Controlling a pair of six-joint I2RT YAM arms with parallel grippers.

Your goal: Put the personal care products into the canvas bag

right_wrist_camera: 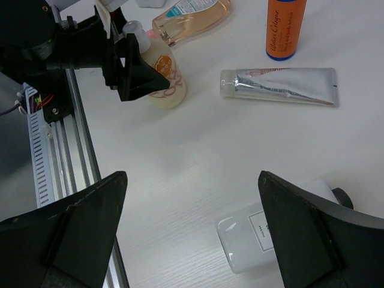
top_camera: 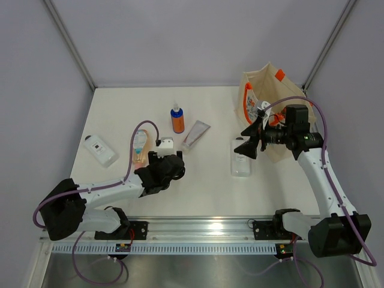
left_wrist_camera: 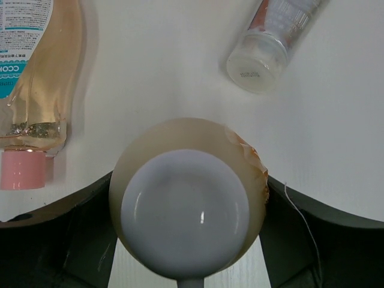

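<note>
My left gripper [top_camera: 165, 153] is shut on the cream bottle [left_wrist_camera: 186, 207], which stands upright with its pale cap [top_camera: 165, 144] up; the right wrist view shows the black fingers [right_wrist_camera: 135, 72] on either side of it. My right gripper [top_camera: 248, 139] is open and empty above the flat white rectangular bottle [top_camera: 241, 161], which lies flat below the jaws [right_wrist_camera: 273, 231]. The orange bottle with a blue cap [top_camera: 177, 120] stands upright. The silver tube [top_camera: 196, 133] and the peach tube [top_camera: 139, 147] lie flat. The canvas bag [top_camera: 271, 84] stands at the far right. The green red-capped bottle is out of view.
Another flat pale container [top_camera: 100, 150] lies at the far left. A metal rail [top_camera: 198, 231] runs along the near table edge. Grey walls close the back and sides. The right arm's cable [top_camera: 300, 99] loops in front of the bag.
</note>
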